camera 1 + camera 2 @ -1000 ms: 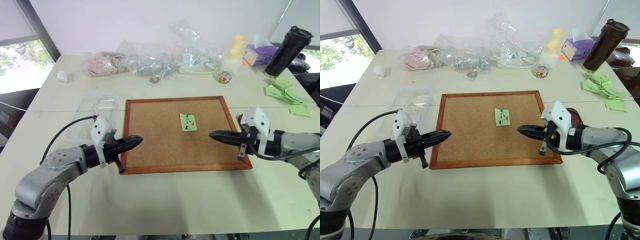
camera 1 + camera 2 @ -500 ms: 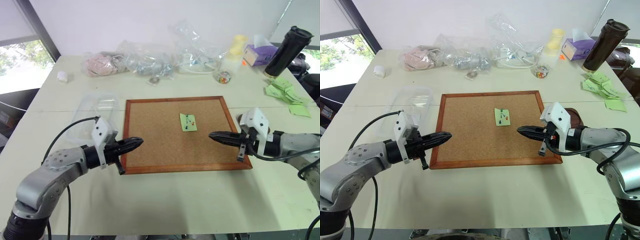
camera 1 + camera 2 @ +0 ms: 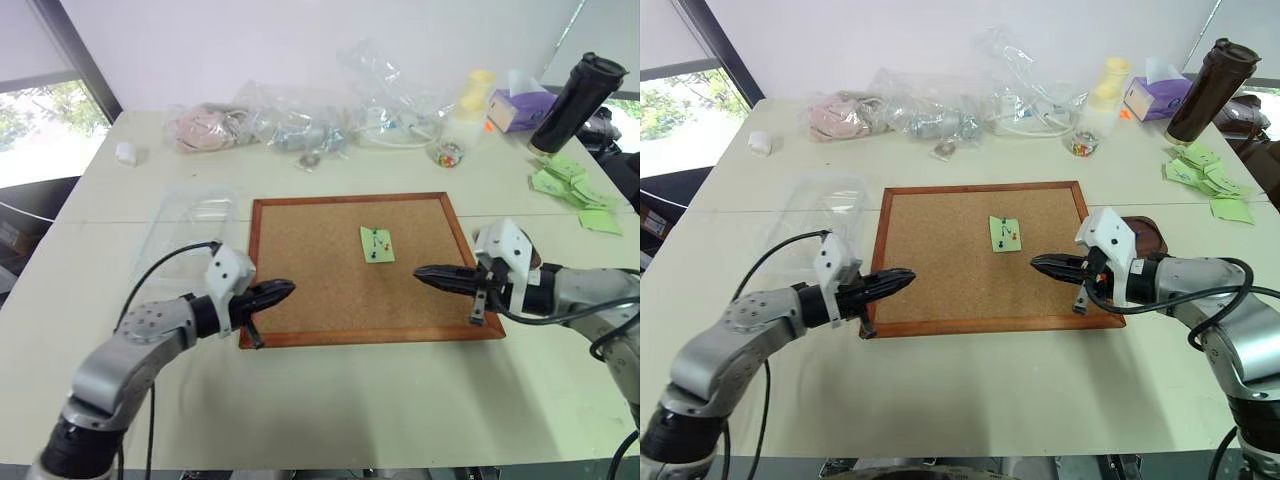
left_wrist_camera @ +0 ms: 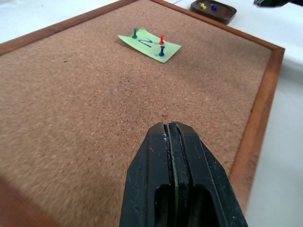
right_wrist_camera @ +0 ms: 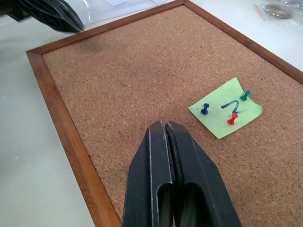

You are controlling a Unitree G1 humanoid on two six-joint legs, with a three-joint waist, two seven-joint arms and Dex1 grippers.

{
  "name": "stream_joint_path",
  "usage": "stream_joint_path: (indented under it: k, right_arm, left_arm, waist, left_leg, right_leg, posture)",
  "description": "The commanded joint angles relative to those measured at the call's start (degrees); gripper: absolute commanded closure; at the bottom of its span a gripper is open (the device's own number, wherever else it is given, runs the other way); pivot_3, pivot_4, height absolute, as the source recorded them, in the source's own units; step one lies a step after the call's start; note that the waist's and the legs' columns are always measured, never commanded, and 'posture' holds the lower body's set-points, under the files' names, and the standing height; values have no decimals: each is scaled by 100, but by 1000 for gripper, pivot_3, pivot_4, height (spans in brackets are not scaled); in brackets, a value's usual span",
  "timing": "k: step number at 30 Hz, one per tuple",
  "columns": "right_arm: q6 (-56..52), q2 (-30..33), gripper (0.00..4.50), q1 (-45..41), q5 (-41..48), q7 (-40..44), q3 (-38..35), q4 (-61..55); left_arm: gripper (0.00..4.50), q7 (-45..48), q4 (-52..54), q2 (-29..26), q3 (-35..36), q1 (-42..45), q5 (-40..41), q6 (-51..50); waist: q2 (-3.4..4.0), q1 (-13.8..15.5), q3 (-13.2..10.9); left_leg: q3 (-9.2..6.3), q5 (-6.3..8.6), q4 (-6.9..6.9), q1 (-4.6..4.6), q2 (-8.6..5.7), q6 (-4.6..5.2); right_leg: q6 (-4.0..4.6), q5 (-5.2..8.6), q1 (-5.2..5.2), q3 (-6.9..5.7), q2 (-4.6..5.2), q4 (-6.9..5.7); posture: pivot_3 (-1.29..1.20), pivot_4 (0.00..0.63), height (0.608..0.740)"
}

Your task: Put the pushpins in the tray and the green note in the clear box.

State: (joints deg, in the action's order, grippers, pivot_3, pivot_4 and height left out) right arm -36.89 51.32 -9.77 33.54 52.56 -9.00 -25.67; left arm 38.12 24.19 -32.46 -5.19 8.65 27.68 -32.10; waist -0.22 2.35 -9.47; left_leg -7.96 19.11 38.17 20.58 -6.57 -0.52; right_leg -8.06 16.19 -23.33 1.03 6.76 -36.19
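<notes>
Where cork lies grainy, square green note (image 5: 226, 113), tiny plastic-headed pushpins (image 5: 232, 118)

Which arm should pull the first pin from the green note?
Right, probably. The right pincer hangs shut just right of the green note, with the tray beside that arm. The left pincer sits by the corkboard's left edge.

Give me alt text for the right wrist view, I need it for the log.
The right tool, shut, hovers over a wood-framed corkboard. Ahead of it a green note with a blue scribble is pinned to the cork by three pushpins: blue, red and green. The left tool, also shut, shows at the board's left edge.
</notes>
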Motion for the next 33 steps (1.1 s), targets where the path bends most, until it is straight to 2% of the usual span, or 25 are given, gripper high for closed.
stream_joint_path:
  k: [1,7,12,17,19,22,27,33]
  right_arm:
    - [53,-226,4500,-402,-156,-253,238,58]
    - [163,-393,4500,-1011,-838,-442,932,610]
    - [76,-790,4500,-1753,-1422,-742,1506,1377]
    - [42,-987,4500,-2258,-1721,-711,1776,1885]
    - [111,-1116,4500,-2682,-1989,-692,1993,2418]
    - [239,-1248,3626,-3061,-2178,-536,2155,2968]
    - [471,-1457,1174,-3403,-2494,-487,2287,3523]
    - [592,-1744,1174,-3640,-2643,-412,2262,4168]
  left_arm:
    - [4439,-68,-731,502,-546,433,-609,638]
    - [4439,-55,-1775,1070,-761,847,-1097,1296]
    - [4439,-10,-2218,1155,-828,774,-1408,1536]
    - [4439,33,-2205,1170,-837,653,-1530,1527]
    - [4439,7,-2237,1207,-835,600,-1570,1513]
    - [4500,-55,-2239,1255,-801,570,-1619,1484]
    - [4500,-72,-2175,1285,-775,499,-1640,1429]
    - [4500,-83,-2064,1283,-784,391,-1680,1429]
  waist:
    - [-2,-13,1]
    - [0,-29,2]
    - [2,-53,4]
    - [3,-56,8]
    - [4,-81,9]
    - [6,-127,12]
    - [6,-154,14]
    - [9,-176,16]
  left_leg:
    - [0,0,5,2,1,0]
    - [3,0,3,3,1,0]
    - [6,0,5,2,1,0]
    - [5,-1,8,0,-2,-1]
    - [5,-1,8,0,-3,-1]
    - [6,-1,9,-6,-3,-1]
    - [1,-1,11,-6,-7,-2]
    - [2,-1,10,-8,-7,-2]
  right_leg:
    - [0,0,0,-2,-1,0]
    - [0,-1,-13,-2,0,-12]
    - [-1,-2,-15,-2,0,-14]
    - [-1,-2,-12,-3,1,-20]
    - [-1,-2,-12,-4,0,-21]
    - [-2,-3,-9,-3,0,-26]
    - [-2,-3,-7,-7,3,-28]
    - [-2,-3,-10,-7,2,-33]
  posture:
    - [0,150,740]
    - [0,150,740]
    - [0,150,740]
    - [0,150,740]
    - [0,150,740]
    - [0,150,740]
    - [0,150,740]
    - [0,150,740]
